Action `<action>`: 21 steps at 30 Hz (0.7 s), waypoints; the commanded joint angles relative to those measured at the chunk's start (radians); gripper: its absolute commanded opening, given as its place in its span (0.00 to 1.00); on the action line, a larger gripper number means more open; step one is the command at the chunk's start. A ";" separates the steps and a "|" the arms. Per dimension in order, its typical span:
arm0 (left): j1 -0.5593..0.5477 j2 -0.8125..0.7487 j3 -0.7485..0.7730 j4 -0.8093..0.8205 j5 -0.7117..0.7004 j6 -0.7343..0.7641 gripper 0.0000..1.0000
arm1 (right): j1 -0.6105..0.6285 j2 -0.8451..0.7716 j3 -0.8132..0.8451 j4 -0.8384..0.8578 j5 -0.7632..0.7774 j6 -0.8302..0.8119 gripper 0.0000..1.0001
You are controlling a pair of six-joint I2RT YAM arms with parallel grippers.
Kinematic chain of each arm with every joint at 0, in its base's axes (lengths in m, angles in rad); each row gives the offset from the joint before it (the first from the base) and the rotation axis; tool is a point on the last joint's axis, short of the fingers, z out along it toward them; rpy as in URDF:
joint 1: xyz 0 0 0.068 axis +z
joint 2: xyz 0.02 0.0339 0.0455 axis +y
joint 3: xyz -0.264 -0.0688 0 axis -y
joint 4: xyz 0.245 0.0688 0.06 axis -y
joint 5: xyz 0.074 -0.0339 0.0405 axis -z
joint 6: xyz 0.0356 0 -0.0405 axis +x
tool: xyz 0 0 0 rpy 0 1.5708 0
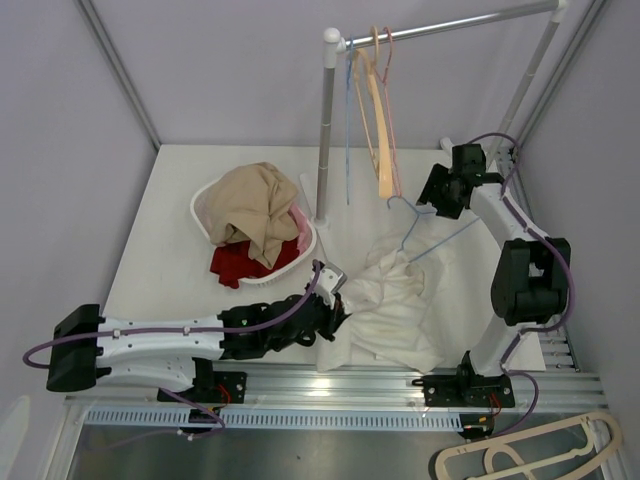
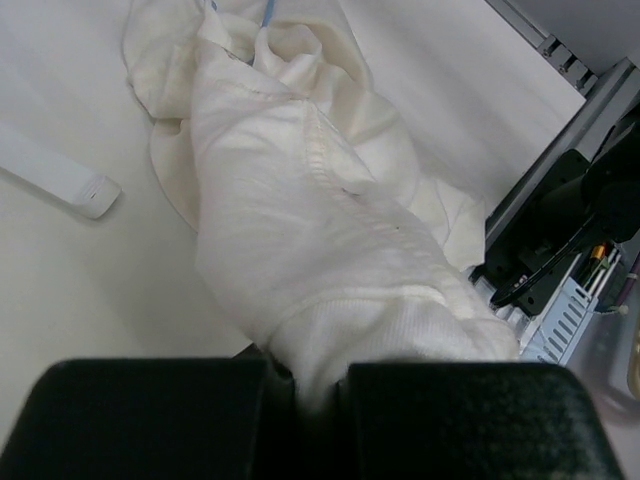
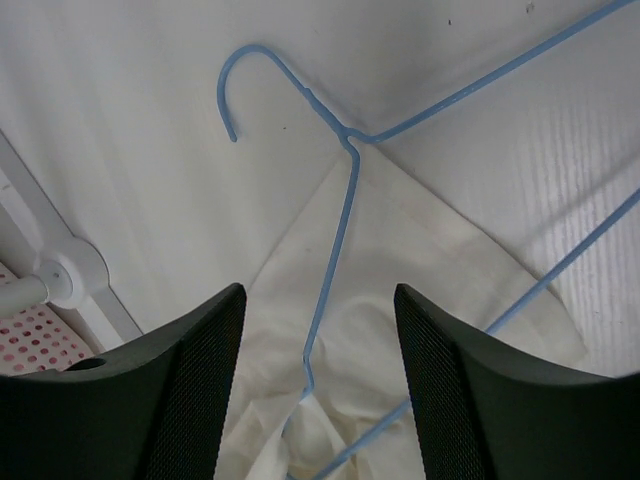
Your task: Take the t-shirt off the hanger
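The left hand (image 2: 308, 385) pinches the white t-shirt (image 2: 300, 200); the right hand (image 3: 318, 300) hovers partly open over the blue hanger (image 3: 350, 141).

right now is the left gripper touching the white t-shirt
Touching. The left wrist view shows the left gripper shut on a bunched fold of the white t-shirt, with the fabric pinched between its two fingers and no gap.

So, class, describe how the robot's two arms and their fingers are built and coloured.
Both the left arm and right arm have white link shells between chunky black joint housings, with a thin purple cable looping along each. The fingers are broad, black and finely textured, with rounded tips. No markings are legible.
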 commanded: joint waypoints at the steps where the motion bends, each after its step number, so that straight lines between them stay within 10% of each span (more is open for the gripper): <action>1: -0.017 0.011 0.009 0.038 -0.022 -0.019 0.01 | -0.004 0.073 0.005 0.106 -0.019 0.107 0.65; 21: -0.036 0.034 0.050 0.031 -0.060 0.031 0.01 | 0.031 0.317 0.106 0.167 0.036 0.119 0.45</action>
